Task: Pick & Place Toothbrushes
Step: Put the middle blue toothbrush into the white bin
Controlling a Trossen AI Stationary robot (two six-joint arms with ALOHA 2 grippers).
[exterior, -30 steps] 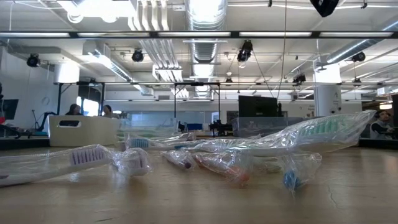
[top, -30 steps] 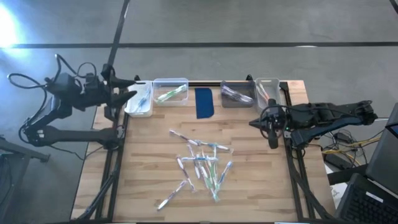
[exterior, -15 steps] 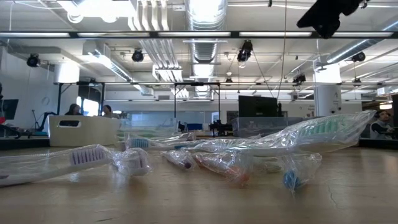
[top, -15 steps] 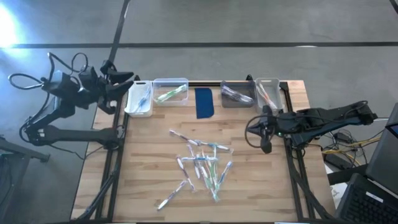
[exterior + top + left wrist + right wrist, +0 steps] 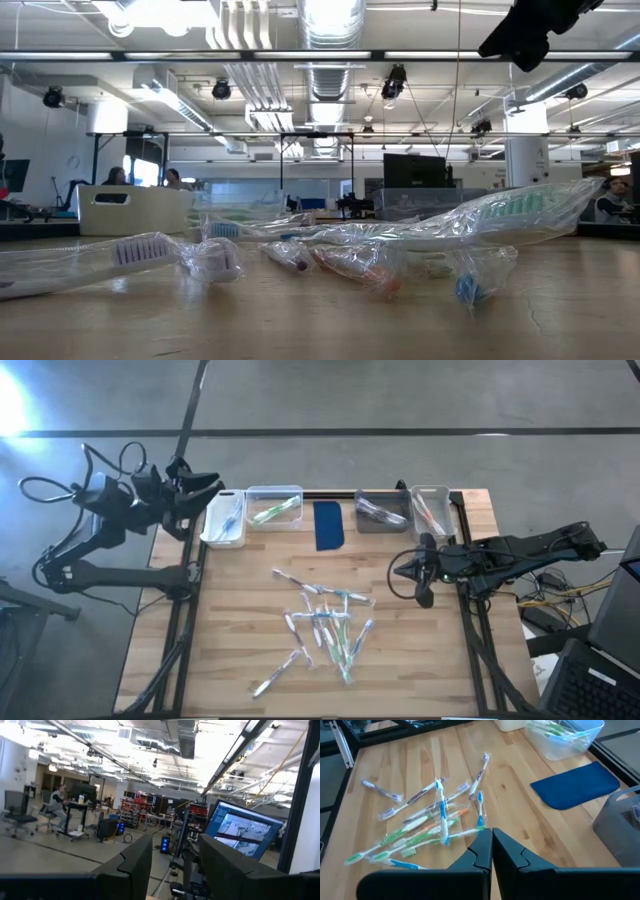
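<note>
A loose pile of wrapped toothbrushes [image 5: 322, 625] lies on the wooden table's middle; they also show in the right wrist view as toothbrushes [image 5: 432, 817] and in the low view as toothbrushes [image 5: 370, 250]. My right gripper [image 5: 424, 596] hangs shut above the table, to the right of the pile, tilted down toward it; its fingers [image 5: 485, 847] meet with nothing between them. It shows in the low view's top right corner as my right gripper [image 5: 520, 40]. My left gripper [image 5: 205, 498] stands open beyond the table's far left corner, next to the white bin, with nothing between its fingers [image 5: 135, 865].
Along the far edge stand a white bin [image 5: 224, 520], a clear bin [image 5: 275, 507], a dark blue pad [image 5: 328, 525], a grey bin [image 5: 381, 512] and another clear bin [image 5: 430, 506]; the bins hold toothbrushes. Bare wood lies around the pile.
My right gripper has come down and a little toward the table's middle, staying shut; it has come into the low view from above. My left gripper has drawn back from over the white bin toward the far left corner, rolling and tipping up. The toothbrushes lie as before.
</note>
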